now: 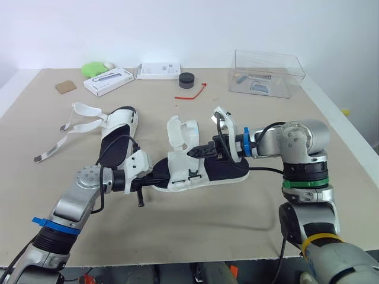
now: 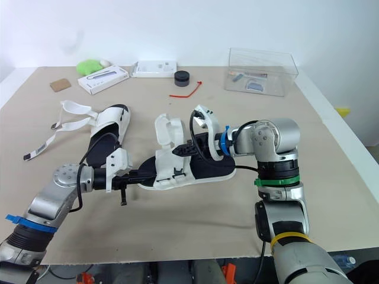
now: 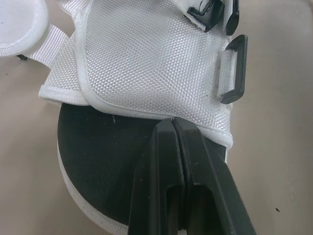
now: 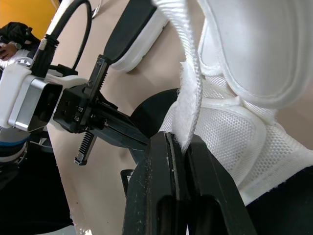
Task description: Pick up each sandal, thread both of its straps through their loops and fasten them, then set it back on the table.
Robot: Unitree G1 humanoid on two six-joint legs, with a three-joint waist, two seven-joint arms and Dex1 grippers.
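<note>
Nearest, item one: left gripper (image 3: 173,128), fingers pressed together, tips against the hem of the white mesh at the toe of the near sandal (image 1: 204,170); whether they nip the hem cannot be told.

Sandals, two. The near sandal lies flat at the middle of the table (image 1: 237,219): white sole, black footbed, white mesh upper standing open, two black loops (image 3: 233,68) on its side. Right gripper (image 1: 204,151), reaching in from the heel side, has its fingers closed and pinching one white strap (image 4: 188,98) of this sandal, which is held raised above the footbed.

The far sandal (image 1: 120,131) is of the same make and lies behind and to the left, apart from the first. Its straps (image 1: 83,118) are loose and splayed on the table.

Along the far edge, one of each:
- brown square (image 1: 66,86)
- green lump (image 1: 93,68)
- long white box (image 1: 108,80)
- flat white box (image 1: 159,70)
- black puck (image 1: 188,80)
- red tie (image 1: 193,92)
- clear bin (image 1: 267,73) with small items inside
</note>
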